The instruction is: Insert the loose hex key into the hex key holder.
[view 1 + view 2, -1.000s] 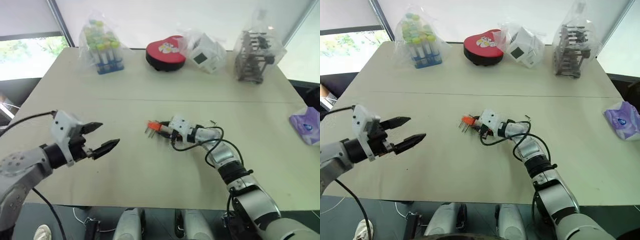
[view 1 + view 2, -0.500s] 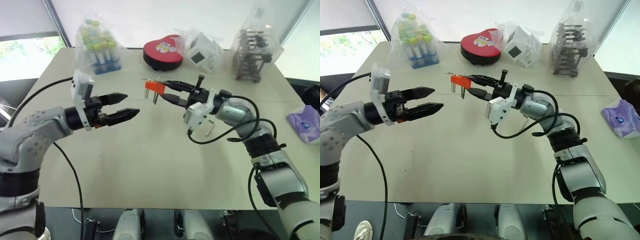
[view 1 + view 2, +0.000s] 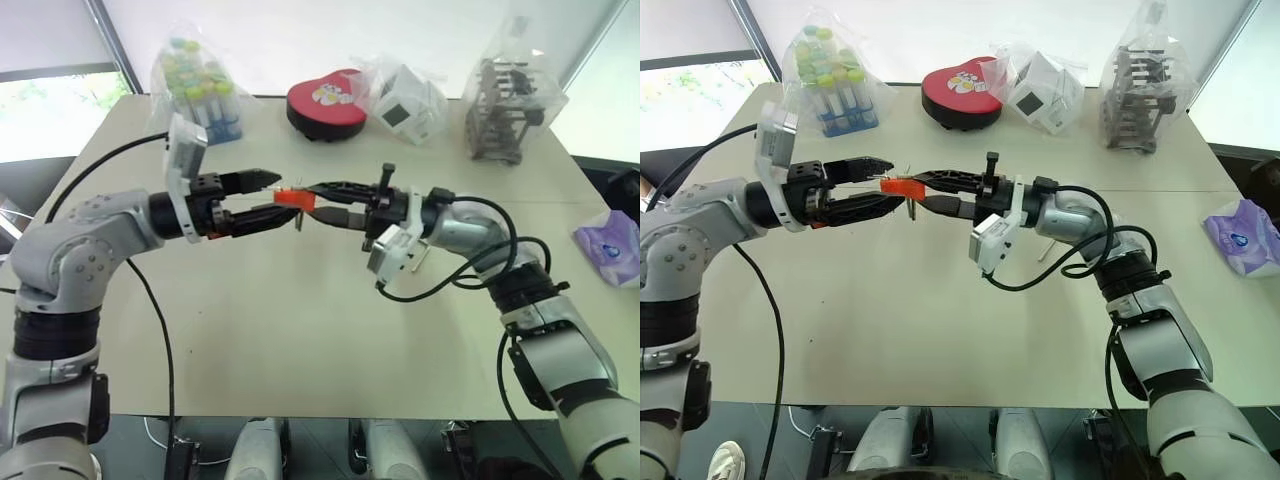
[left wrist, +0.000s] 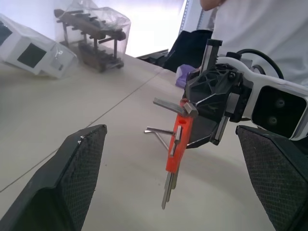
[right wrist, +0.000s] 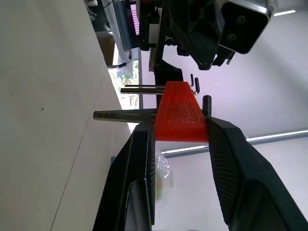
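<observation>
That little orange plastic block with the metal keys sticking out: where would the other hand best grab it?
Probably by the bare part of the orange plastic block nearest its thin grey keys, coming in level from the side facing away from the right gripper, which pinches the other end. The block's flat faces suit the open left gripper; the keys look too thin to grip securely.

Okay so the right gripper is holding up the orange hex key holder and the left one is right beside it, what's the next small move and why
Probably close the left gripper on the hex key holder. Its open fingers already straddle the orange block, which the right gripper pinches in mid-air above the table. The loose hex key lies on the table, so a handover would likely free the right gripper to fetch it.
</observation>
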